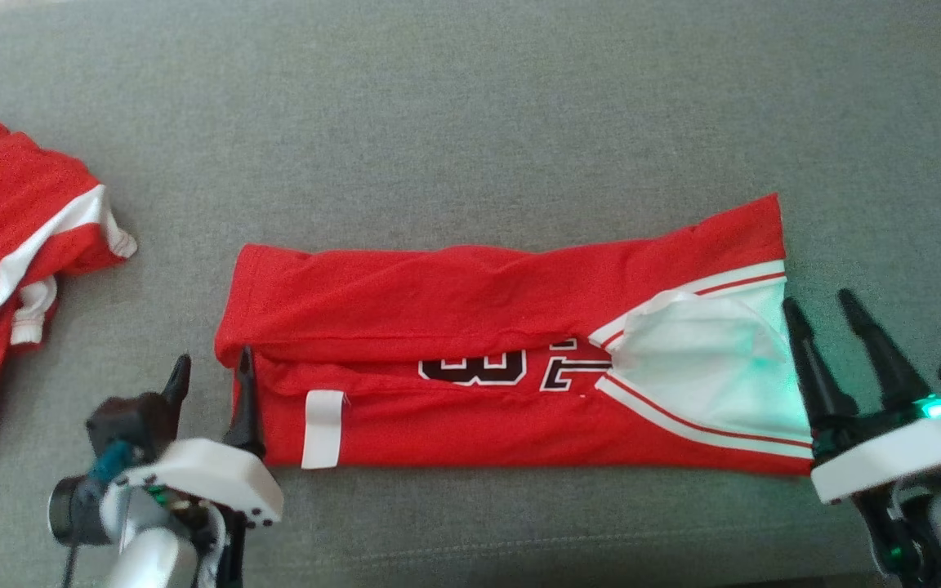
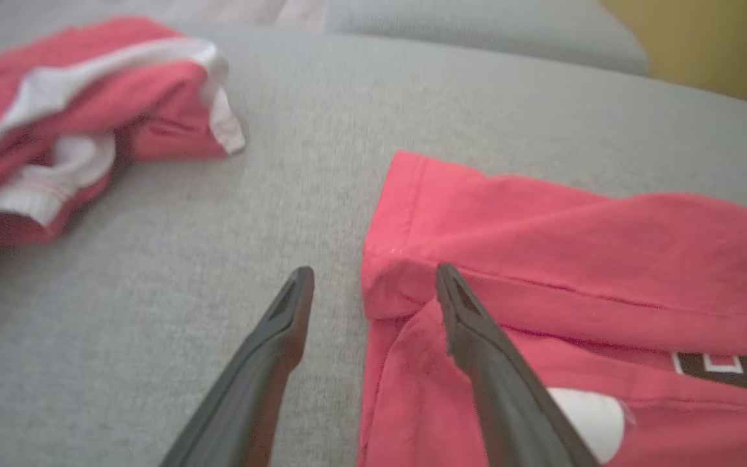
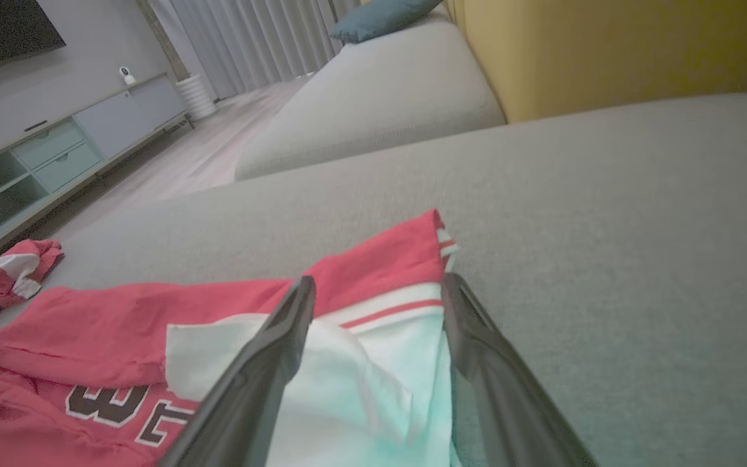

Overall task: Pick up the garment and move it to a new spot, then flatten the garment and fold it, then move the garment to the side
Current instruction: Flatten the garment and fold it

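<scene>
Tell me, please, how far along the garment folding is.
Done: the garment lies flat on the sofa with one lengthwise fold covering part of its number. In hand: left tool and right tool sit open at its two ends, holding nothing. Left: probably another fold, then moving it aside.

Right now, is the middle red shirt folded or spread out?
Folded: the shirt is doubled over itself, its flap covering the top of the number.

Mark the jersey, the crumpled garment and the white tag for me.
Jersey (image 1: 454, 286), head view: red folded-over top layer.
Crumpled garment (image 1: 5, 196), head view: red cloth above its white stripe.
White tag (image 1: 324, 429), head view: its middle.
</scene>
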### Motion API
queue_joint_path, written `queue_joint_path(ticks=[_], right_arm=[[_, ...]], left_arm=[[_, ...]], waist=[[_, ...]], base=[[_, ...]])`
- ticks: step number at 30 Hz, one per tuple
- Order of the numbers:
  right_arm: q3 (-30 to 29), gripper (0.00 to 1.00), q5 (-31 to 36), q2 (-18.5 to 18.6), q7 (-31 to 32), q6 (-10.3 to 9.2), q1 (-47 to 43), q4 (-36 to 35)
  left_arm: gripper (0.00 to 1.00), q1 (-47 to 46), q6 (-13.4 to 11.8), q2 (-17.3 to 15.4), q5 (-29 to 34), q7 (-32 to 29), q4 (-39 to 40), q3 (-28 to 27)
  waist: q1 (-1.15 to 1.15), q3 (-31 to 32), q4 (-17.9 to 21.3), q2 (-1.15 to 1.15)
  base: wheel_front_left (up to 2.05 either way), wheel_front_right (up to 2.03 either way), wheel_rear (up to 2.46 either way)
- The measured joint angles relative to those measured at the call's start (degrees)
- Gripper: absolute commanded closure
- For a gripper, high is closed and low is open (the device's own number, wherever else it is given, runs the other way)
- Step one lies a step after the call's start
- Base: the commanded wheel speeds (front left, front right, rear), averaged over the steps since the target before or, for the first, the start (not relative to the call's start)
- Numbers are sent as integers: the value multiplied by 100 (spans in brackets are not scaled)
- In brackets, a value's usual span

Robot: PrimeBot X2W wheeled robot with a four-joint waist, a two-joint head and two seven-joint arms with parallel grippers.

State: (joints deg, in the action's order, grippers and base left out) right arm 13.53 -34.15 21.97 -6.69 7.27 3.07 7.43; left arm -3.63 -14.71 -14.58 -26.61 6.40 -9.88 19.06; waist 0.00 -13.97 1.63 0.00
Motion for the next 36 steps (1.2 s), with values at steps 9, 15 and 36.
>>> queue_joint_path(ticks=[9,15,36], right_arm=[[-1043,0,1614,-907,-25,0,-589,-1314],[-1180,0,1856,-1233,280,0,-836,-1770],[-1339,0,1572,-1259,678,0,-863,-1209]], left_arm=[[0,112,-457,-7,939,716,789,245],[0,114,-552,-20,1116,740,981,256],[0,49,-613,-36,1200,766,1048,412]], waist=[[0,265,-20,0],[0,384,26,0],[0,134,-61,0]], base=[[0,0,0],[0,0,0],[0,0,0]])
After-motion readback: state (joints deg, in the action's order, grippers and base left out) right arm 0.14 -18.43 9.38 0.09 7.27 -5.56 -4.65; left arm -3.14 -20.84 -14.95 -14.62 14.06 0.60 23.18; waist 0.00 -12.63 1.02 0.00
